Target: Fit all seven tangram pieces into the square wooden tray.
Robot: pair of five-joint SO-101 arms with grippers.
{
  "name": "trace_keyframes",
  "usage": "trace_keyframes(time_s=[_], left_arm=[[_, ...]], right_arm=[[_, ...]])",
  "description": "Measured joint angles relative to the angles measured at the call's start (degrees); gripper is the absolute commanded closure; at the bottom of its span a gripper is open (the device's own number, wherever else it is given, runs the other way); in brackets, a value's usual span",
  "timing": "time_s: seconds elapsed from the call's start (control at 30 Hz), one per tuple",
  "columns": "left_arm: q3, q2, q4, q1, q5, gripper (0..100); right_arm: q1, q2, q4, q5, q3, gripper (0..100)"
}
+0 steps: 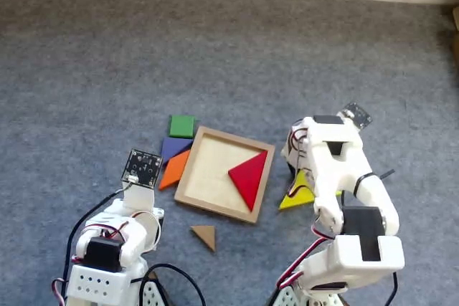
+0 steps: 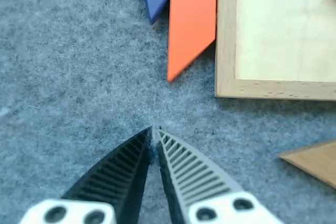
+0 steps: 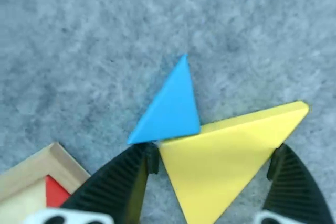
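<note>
The grey carpeted bench (image 1: 86, 69) carries all parts. The square wooden tray (image 1: 211, 166) lies near its centre, turned slightly, between the two arms.

The large red triangle (image 1: 249, 177) lies flat inside the tray, against the rim on the right arm's side. The rest of the tray floor is bare.

The large yellow triangle (image 3: 226, 150) lies on the bench just outside that same rim. The right hand (image 3: 212, 158) is spread wide over it, with one finger at each side of the piece.

The orange parallelogram (image 1: 174, 170), the dark blue triangle (image 1: 173, 148) and the green square (image 1: 181, 126) lie in a row along the tray's opposite rim, and the orange piece touches the wood.

The small light blue triangle (image 3: 170, 108) touches the yellow triangle's edge.

The small brown wooden triangle (image 1: 205, 235) lies apart, on the near side of the tray.

The left hand (image 2: 154, 132) is closed with its fingertips meeting and holds nothing. It sits over bare carpet near the tray's corner and the orange piece's tip.
</note>
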Motion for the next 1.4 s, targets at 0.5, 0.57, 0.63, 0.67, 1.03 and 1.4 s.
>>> trace_keyframes(time_s=[0.5,0.57,0.63,0.67,1.03,1.4], left_arm=[[0.0,0.0,0.0,0.0,0.0,100],[0.0,0.0,0.0,0.0,0.0,100],[0.0,0.0,0.0,0.0,0.0,100],[0.0,0.0,0.0,0.0,0.0,100],[0.0,0.0,0.0,0.0,0.0,100],[0.0,0.0,0.0,0.0,0.0,100]], right_arm=[[1.0,0.0,0.2,-3.1,-2.1,68.1],[1.8,0.0,0.0,-3.1,-2.2,68.1],[2.5,0.0,-0.1,-3.1,-2.2,68.1],[2.6,0.2,-0.1,-3.1,-2.2,68.1],[0.3,0.6,-0.1,-3.1,-2.2,68.1],[-0.1,0.6,3.4,-3.1,-2.2,68.1]])
